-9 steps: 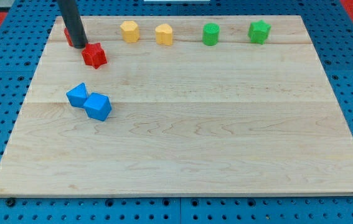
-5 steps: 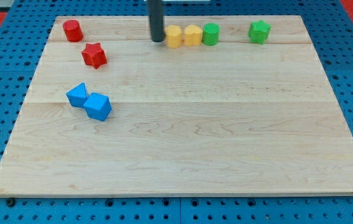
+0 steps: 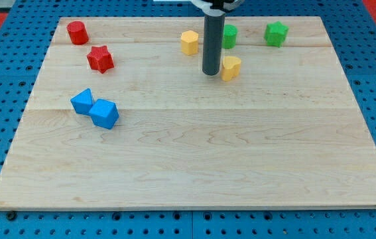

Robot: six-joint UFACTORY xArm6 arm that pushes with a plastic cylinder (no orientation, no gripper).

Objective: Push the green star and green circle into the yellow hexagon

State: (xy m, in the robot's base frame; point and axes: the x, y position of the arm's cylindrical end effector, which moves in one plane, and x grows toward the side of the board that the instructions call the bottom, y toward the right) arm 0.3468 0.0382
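Observation:
The green star (image 3: 276,33) lies near the board's top right. The green circle (image 3: 229,36) stands to its left, partly hidden by my rod. The yellow hexagon (image 3: 189,42) sits left of the rod near the top. A second yellow block (image 3: 231,68) lies lower, just right of my tip (image 3: 210,72). My tip rests on the board touching or almost touching that yellow block's left side, below the green circle and down-right of the hexagon.
A red cylinder (image 3: 77,32) and a red star (image 3: 100,59) lie at the top left. Two blue blocks (image 3: 95,109) touch each other at the left. The wooden board (image 3: 194,166) lies on a blue pegboard.
My rod moved right and down from beside the yellow pair. The second yellow block went down and right, away from the hexagon and the green circle. The hexagon shifted slightly.

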